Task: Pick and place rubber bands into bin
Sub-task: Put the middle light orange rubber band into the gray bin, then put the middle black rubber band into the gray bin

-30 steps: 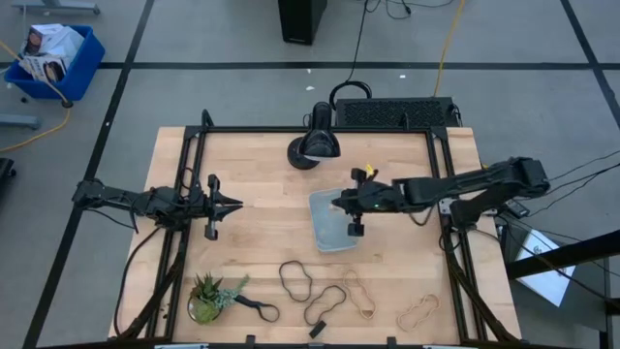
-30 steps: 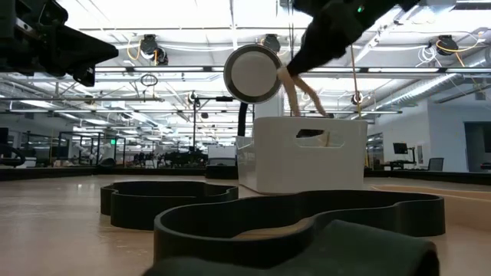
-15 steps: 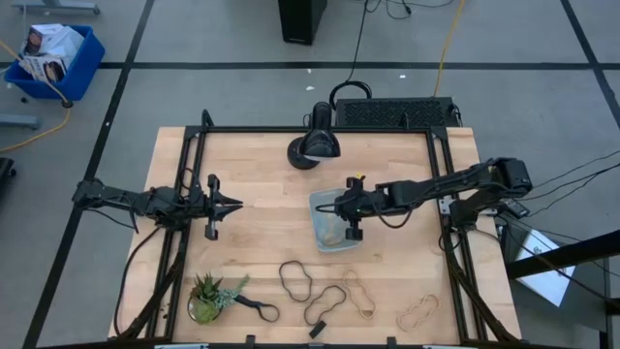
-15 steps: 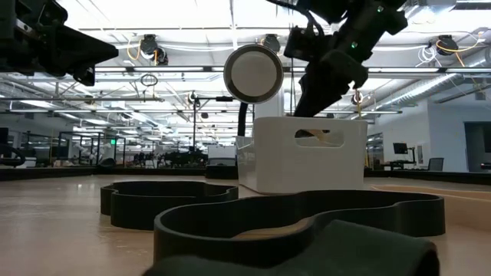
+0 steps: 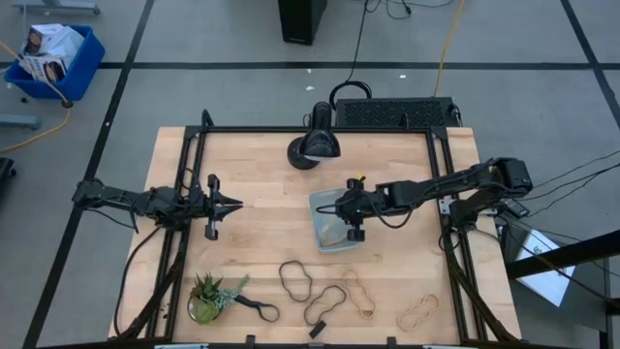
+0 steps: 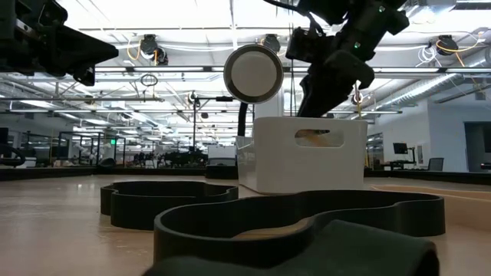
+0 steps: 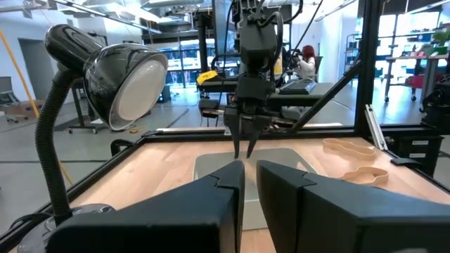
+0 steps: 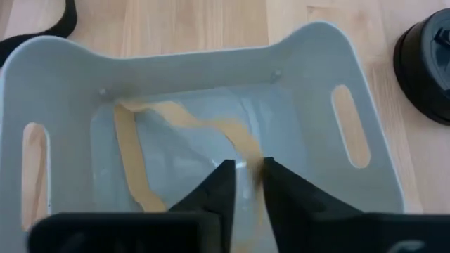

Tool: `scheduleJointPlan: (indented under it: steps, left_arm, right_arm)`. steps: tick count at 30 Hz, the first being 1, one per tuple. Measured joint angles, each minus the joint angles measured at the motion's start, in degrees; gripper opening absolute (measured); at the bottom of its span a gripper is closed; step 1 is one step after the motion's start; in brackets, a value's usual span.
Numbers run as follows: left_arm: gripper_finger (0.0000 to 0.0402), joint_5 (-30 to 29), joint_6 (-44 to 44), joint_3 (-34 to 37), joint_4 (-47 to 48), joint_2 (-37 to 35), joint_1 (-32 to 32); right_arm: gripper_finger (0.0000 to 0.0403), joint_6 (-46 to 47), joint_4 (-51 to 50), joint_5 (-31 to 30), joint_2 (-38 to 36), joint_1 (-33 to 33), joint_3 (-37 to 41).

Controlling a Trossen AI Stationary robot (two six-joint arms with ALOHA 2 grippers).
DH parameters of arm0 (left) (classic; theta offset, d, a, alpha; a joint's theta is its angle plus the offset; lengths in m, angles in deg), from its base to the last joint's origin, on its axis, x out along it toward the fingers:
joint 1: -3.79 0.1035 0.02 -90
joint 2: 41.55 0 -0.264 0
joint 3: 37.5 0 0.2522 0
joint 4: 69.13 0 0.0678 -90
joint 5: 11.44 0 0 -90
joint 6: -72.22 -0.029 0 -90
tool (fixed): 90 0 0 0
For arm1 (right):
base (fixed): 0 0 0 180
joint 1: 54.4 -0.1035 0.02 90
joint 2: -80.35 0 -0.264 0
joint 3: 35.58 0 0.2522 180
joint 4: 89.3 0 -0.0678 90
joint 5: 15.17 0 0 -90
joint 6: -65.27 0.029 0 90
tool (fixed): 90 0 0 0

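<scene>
Grey taped floor surrounds a pale wooden bench (image 5: 262, 242) framed by dark rails, with a black desk lamp (image 5: 315, 145) at its far edge. Near the middle sits the bin (image 5: 325, 208), a shallow pale blue-grey tray, and the right arm reaches across so that the right gripper (image 5: 341, 206) hangs directly over it. The wrist view looks straight down into the tray: a tan rubber band (image 8: 140, 151) lies curled on its floor, running beneath the fingertips, which stand nearly pressed together with only a slim gap. Whether they pinch the band's end or have let it go cannot be told.

Off to the side, the left gripper (image 5: 235, 204) waits well apart from the bin, its fingers (image 7: 211, 204) close together with a narrow slot between them.

Along the near edge lie the remaining rubber bands: two black loops (image 5: 295, 278) and (image 5: 325, 303), a tan one (image 5: 360, 293) and another tan one (image 5: 418, 311), with a small potted plant (image 5: 205, 296) toward the left corner.

The step in hand looks like the drop. Done well, the fingers spread fully while low over the tray, then rise straight up, so the floppy loop neither clings nor drapes over the rim.
</scene>
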Motion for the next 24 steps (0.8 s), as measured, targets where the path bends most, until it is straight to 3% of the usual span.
scheduleJointPlan:
  steps: [7,12,16,22,24]
  left_arm:
    - [0.0047,0.0,0.0,0.0,0.0,0.0,0.0]
    - [0.0047,0.0,0.0,0.0,0.0,0.0,0.0]
    - [0.0047,0.0,0.0,0.0,0.0,0.0,0.0]
    - [0.0047,0.0,0.0,0.0,0.5,0.0,0.0]
    - [0.0047,0.0,0.0,0.0,0.5,0.0,0.0]
  right_arm:
    - [0.016,1.8,-1.5,0.0,0.0,0.0,0.0]
    - [0.0172,-0.1,-5.7,0.0,-0.8,0.0,-1.7]
    - [0.0137,-0.2,-13.9,0.2,-3.4,-0.2,-6.6]
    - [0.0026,-0.3,-16.9,3.3,-10.6,-0.9,-10.6]
    - [0.0008,-0.4,-17.0,3.3,-13.2,-1.1,-10.6]
